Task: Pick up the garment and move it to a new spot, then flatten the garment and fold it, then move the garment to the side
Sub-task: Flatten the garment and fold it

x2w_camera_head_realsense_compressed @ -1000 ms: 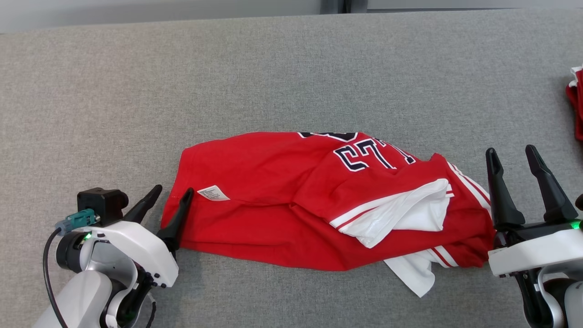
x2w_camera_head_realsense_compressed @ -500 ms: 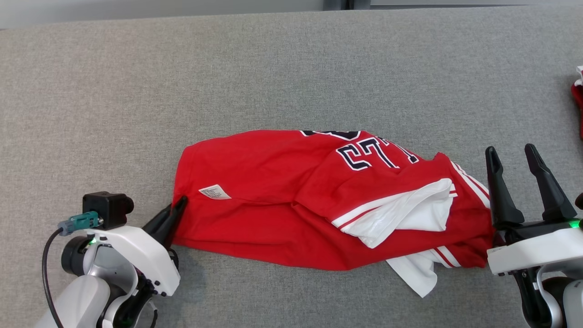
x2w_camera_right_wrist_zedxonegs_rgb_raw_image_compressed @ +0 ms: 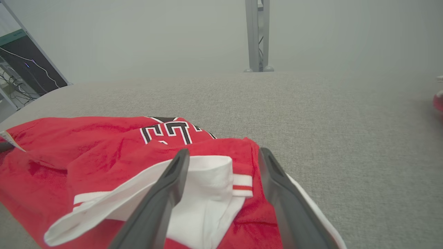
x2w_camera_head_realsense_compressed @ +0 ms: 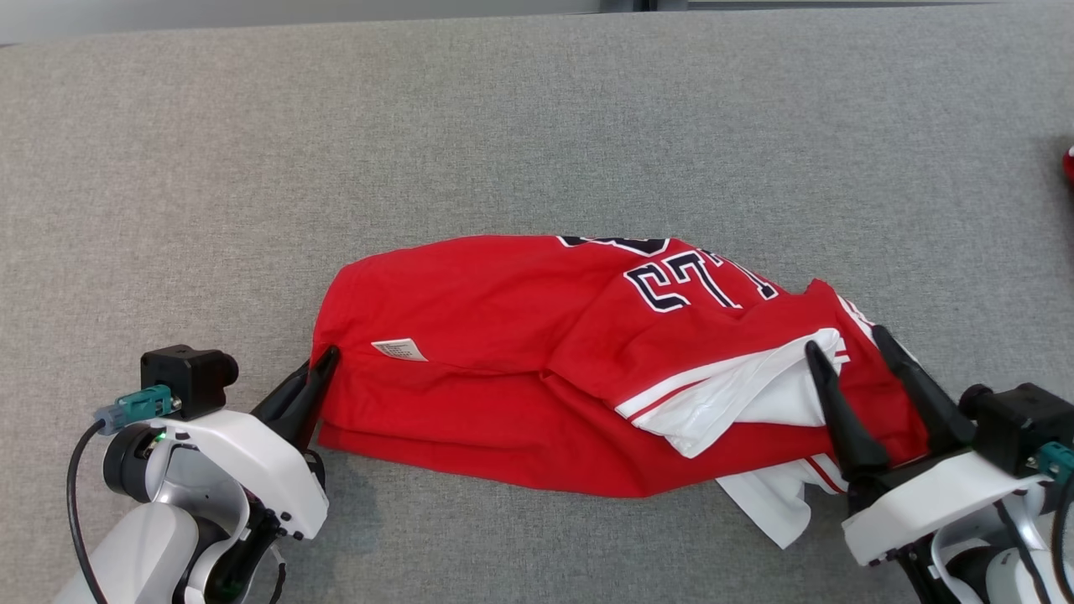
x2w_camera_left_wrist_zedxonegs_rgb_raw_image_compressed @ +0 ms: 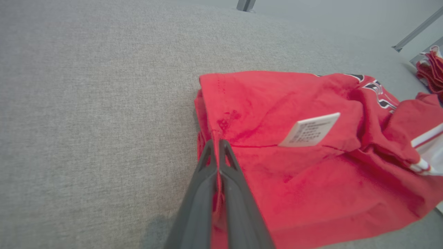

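Observation:
The garment [x2w_camera_head_realsense_compressed: 520, 352] is a crumpled red jersey with white sleeve trim and dark lettering, lying mid-table. My left gripper [x2w_camera_head_realsense_compressed: 319, 369] is shut on the garment's left edge; in the left wrist view its fingers [x2w_camera_left_wrist_zedxonegs_rgb_raw_image_compressed: 216, 152] pinch the red hem [x2w_camera_left_wrist_zedxonegs_rgb_raw_image_compressed: 211, 131] near a white label [x2w_camera_left_wrist_zedxonegs_rgb_raw_image_compressed: 309, 129]. My right gripper [x2w_camera_head_realsense_compressed: 843, 344] stands open over the garment's right end, one finger on the white sleeve, the other on red cloth. In the right wrist view the right gripper [x2w_camera_right_wrist_zedxonegs_rgb_raw_image_compressed: 223, 154] straddles the white and red sleeve [x2w_camera_right_wrist_zedxonegs_rgb_raw_image_compressed: 214, 180].
Grey fabric covers the table [x2w_camera_head_realsense_compressed: 537, 126]. Another red cloth [x2w_camera_head_realsense_compressed: 1069, 164] sits at the far right edge, also visible as red cloth [x2w_camera_left_wrist_zedxonegs_rgb_raw_image_compressed: 429, 69] in the left wrist view. A metal post [x2w_camera_right_wrist_zedxonegs_rgb_raw_image_compressed: 258, 34] stands beyond the far edge.
My left gripper shut on the garment's left edge. My right gripper moved left from beside the garment to over its right end, staying open. The camera shifted slightly.

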